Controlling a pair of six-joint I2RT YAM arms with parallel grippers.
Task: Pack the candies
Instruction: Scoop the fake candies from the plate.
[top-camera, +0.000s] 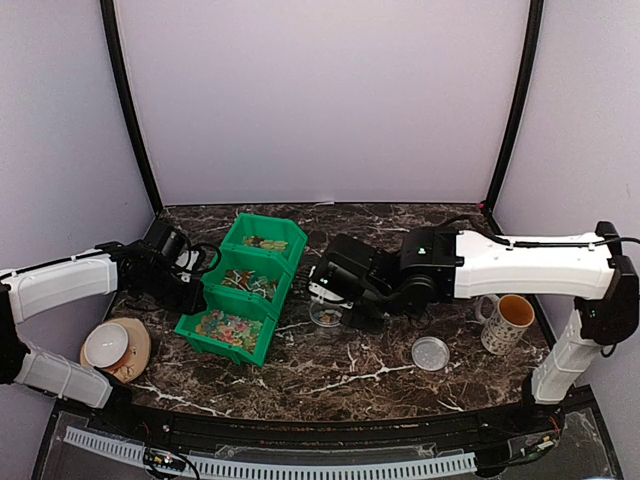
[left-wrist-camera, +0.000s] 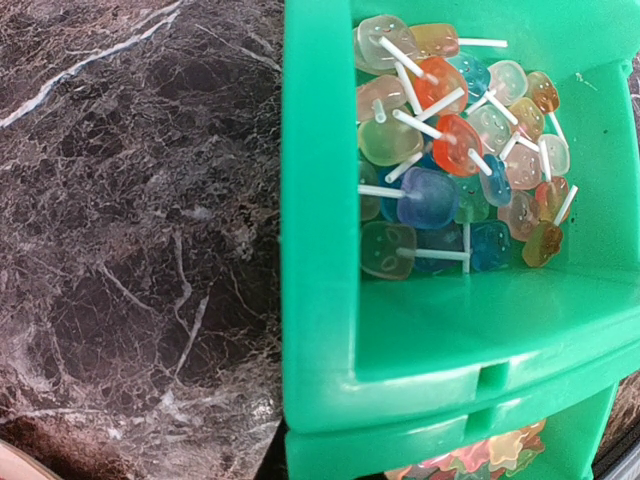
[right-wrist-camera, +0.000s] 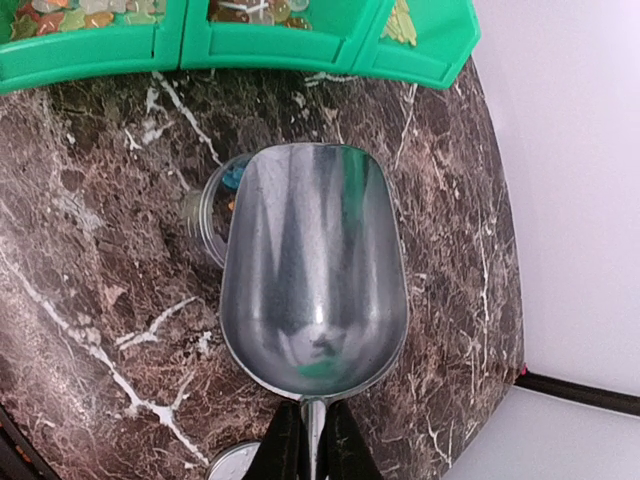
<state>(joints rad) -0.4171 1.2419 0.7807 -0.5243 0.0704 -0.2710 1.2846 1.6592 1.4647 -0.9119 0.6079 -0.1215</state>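
Right gripper (right-wrist-camera: 312, 440) clamps the handle of an empty metal scoop (right-wrist-camera: 315, 270) poised over the clear tub (right-wrist-camera: 205, 215) mid-counter, seemingly for pouring, while the closed left gripper (top-camera: 185, 275) grips the edge of the green bins (top-camera: 218, 347) holding the candies (top-camera: 230, 328).

Soft, even light fills every view, leaving only faint shadows on the marble table (top-camera: 330, 375). The metal scoop (right-wrist-camera: 312, 270) shows a dull sheen, and the wrist views bow at their edges.
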